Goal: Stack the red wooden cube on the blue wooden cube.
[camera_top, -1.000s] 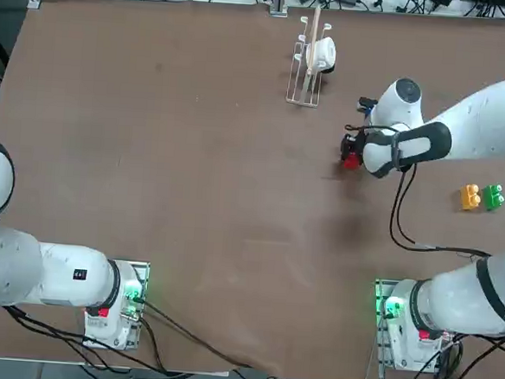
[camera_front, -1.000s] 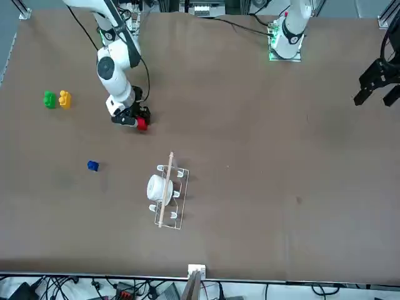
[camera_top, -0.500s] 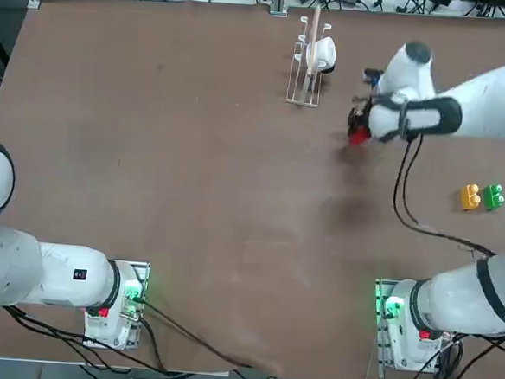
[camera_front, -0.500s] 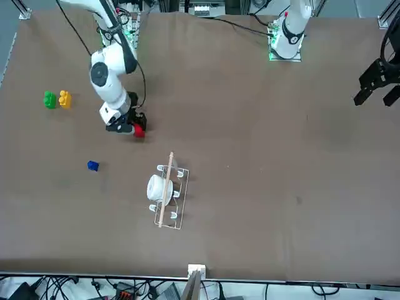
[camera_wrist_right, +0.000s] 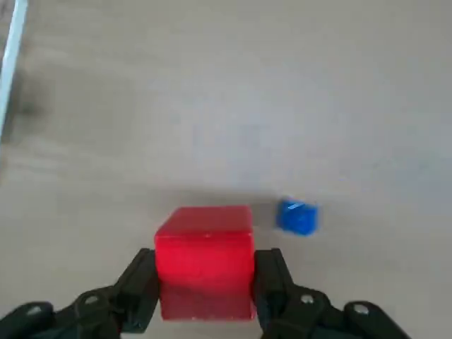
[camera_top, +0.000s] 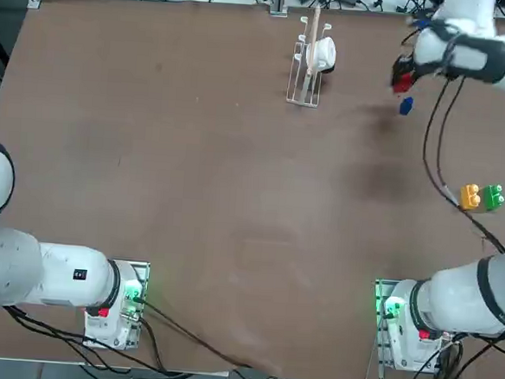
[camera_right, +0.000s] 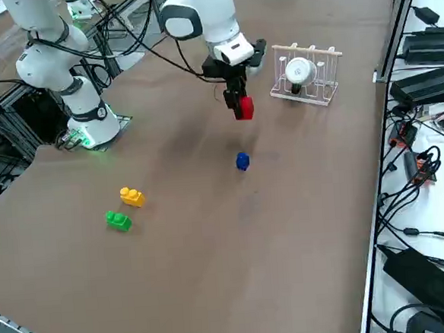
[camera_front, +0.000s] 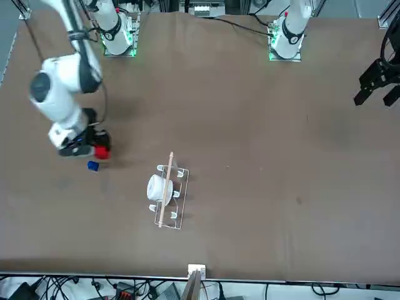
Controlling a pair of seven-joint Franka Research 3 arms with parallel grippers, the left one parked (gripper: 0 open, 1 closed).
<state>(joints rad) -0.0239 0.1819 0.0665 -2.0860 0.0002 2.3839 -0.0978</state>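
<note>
Cube, red (camera_wrist_right: 205, 265), apparently pinched between the right gripper's fingers (camera_wrist_right: 272, 286).

Counting two up at the top view's upper right: one red cube (camera_top: 403, 83), one blue cube (camera_top: 406, 106)! Spotting two studded blocks (camera_top: 470, 197) at right, then adding one rack (camera_top: 303, 103), one white cup (camera_top: 323, 55) at upper centre!

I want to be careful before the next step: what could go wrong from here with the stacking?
The end effector holds the red cube in the air, beside the blue cube, not above it; if lowered now, it would probably miss. The blue cube looks smaller, so the red one might tip if set off centre. The blue cube stands loose, so a low approach could push it.
</note>
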